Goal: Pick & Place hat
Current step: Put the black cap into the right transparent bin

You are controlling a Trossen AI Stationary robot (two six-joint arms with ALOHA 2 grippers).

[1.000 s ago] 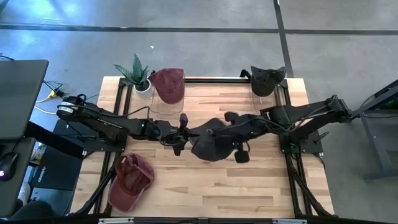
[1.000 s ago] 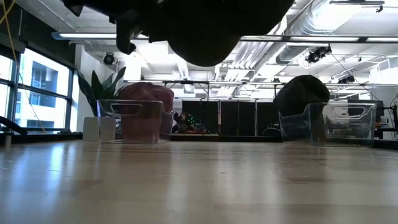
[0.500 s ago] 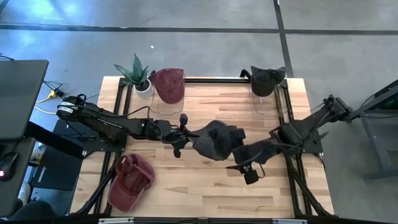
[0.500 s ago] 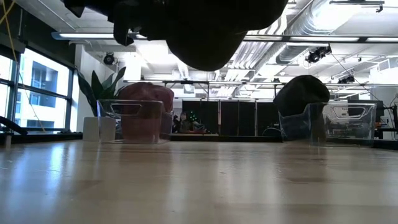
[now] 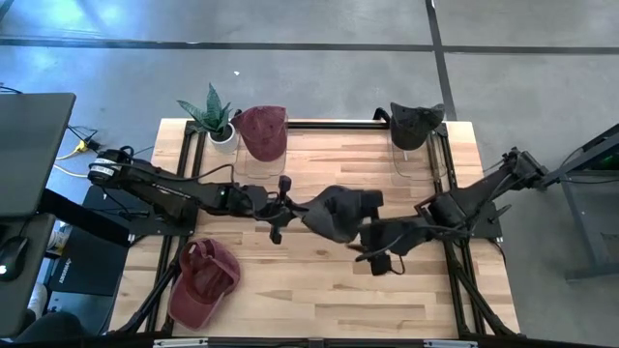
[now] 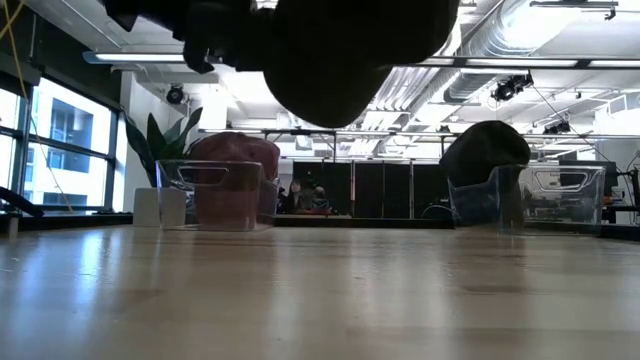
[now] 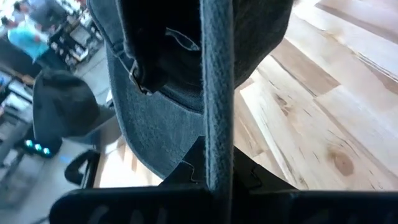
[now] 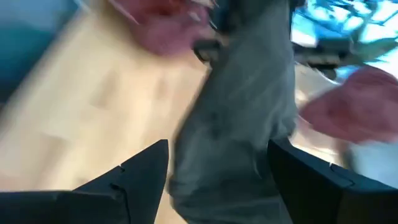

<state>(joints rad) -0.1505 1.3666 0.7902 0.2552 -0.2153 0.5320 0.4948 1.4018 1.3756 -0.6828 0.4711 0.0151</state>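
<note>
Wooden tabletop lies bare under the arms, with a maroon cap (image 5: 203,282) lying at its near left corner. Over the middle, the left gripper (image 5: 280,206) is clamped on the rim of the dark hat (image 5: 338,215), held clear above the boards. The right gripper (image 5: 372,249), fingers spread and empty, sits just beside the hat's right side. Farther back stand two clear bins, the left (image 6: 215,195) holding a maroon hat (image 5: 263,130), the right (image 6: 525,198) a black hat (image 5: 413,124).

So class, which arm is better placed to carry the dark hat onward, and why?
The left. Its claw is shut on the dark hat, held above the table. The right claw is open, beside the hat, gripping nothing.
</note>
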